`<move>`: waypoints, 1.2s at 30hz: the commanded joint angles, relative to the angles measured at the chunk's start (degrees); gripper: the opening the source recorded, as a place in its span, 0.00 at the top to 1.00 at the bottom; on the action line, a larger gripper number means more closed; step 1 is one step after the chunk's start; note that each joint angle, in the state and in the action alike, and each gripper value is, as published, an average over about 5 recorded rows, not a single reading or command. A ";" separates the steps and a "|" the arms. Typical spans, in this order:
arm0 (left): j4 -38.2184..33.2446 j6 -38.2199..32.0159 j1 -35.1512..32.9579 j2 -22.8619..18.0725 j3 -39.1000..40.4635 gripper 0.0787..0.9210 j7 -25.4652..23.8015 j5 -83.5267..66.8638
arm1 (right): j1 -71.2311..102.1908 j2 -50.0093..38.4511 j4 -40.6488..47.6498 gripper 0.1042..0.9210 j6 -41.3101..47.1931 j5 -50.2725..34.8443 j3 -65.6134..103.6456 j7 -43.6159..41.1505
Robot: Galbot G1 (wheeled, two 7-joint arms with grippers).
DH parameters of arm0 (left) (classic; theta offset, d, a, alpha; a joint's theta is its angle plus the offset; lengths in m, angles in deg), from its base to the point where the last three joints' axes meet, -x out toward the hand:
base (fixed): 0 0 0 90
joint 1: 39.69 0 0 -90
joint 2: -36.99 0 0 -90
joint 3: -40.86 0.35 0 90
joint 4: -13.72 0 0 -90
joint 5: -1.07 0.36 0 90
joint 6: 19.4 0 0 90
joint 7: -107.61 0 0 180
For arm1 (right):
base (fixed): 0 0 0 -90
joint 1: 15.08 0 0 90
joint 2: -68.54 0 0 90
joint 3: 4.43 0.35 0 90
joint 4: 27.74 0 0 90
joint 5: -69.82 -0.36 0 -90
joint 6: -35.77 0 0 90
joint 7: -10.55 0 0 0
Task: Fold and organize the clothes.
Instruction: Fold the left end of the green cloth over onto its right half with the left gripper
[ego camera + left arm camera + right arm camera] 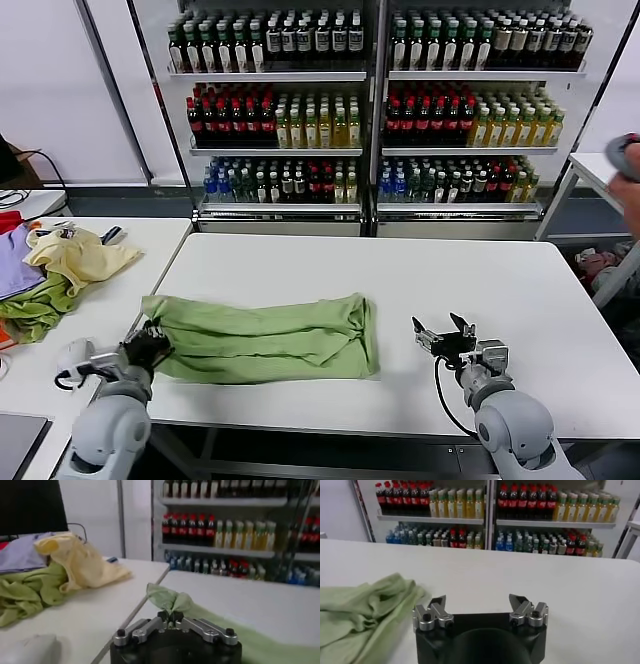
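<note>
The light sage-green shirt (262, 338) lies in a long folded band across the front of the white table (400, 280). My left gripper (150, 342) is at the shirt's left end, shut on a pinched fold of the fabric (170, 600); in the left wrist view its own tip (170, 616) holds the cloth bunched between the pads. My right gripper (445, 334) hovers open just right of the shirt, nothing between its fingers (438, 611). The shirt's right end (365, 612) shows beside it in the right wrist view.
A second white table (110, 300) adjoins on the left, carrying a pale yellow garment (78, 255), a darker green one (35, 305) and a purple one (15, 265). Shelves of bottles (370, 100) stand behind. Another table (600, 170) is at far right.
</note>
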 commanded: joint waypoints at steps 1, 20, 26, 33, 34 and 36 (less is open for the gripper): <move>-15.97 2.11 0.44 -3.78 1.53 0.95 -0.77 -28.41 | 0.56 -0.03 -0.44 0.12 -0.11 0.07 0.37 -0.02; 3.33 0.50 13.03 -22.29 20.97 0.95 1.46 -27.51 | 1.48 -0.04 -0.50 0.12 -0.98 0.85 0.71 -0.71; 7.18 0.17 14.75 -25.20 23.14 0.95 0.29 -25.63 | 0.76 -0.27 0.23 0.12 -1.05 0.64 0.52 -0.88; 11.49 -1.69 16.12 -28.02 24.51 0.93 -3.87 -24.90 | -0.09 -0.54 1.50 0.12 -1.24 0.49 -0.15 -0.82; 11.64 -1.96 16.08 -28.39 24.58 0.91 -4.42 -25.15 | -0.16 -0.52 1.68 0.12 -1.28 0.49 -0.27 -0.82; 11.66 -2.68 15.70 -28.89 24.77 0.85 -5.45 -25.37 | -0.30 -0.47 2.01 0.12 -1.37 0.51 -0.51 -0.81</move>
